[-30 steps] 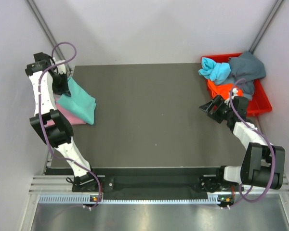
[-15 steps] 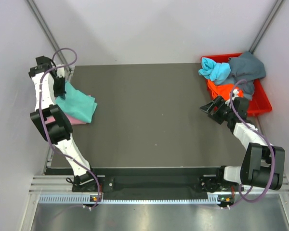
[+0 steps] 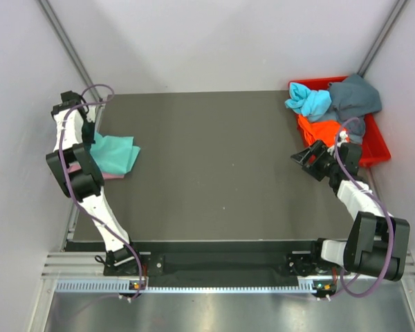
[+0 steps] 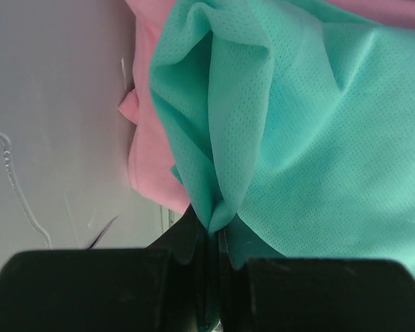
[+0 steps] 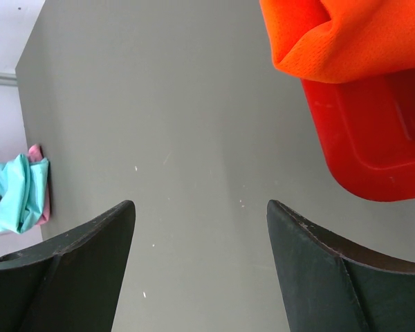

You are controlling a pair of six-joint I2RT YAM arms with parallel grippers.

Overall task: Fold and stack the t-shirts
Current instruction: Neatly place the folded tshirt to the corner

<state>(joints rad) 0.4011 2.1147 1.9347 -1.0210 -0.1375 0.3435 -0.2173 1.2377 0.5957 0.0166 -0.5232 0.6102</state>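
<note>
The left claw [image 4: 213, 232] is clamped on a bunched fold at the edge of the teal shirt [image 3: 115, 153], its two fingers pressed together with the cloth pinched between them. The teal shirt lies at the left edge of the bench [image 3: 214, 159], towards the far left corner, and sits on top of a pink shirt [image 4: 149, 138]. The pink one shows beneath it along the near side and by the wall.

The right claw [image 5: 199, 207] stands apart, holding nothing. It hangs over bare bench just beside the near left corner of the red bin [image 3: 378, 148] and points towards the left edge.

The bin sits at the far right corner of the bench. An orange shirt [image 3: 324, 130] spills over the bin's left rim, close to the right claw but not touching it. A light blue shirt [image 3: 308, 100] is heaped at the bin's far left end, and a dark grey-blue shirt [image 3: 357, 97] lies beside it across the far right part.
</note>
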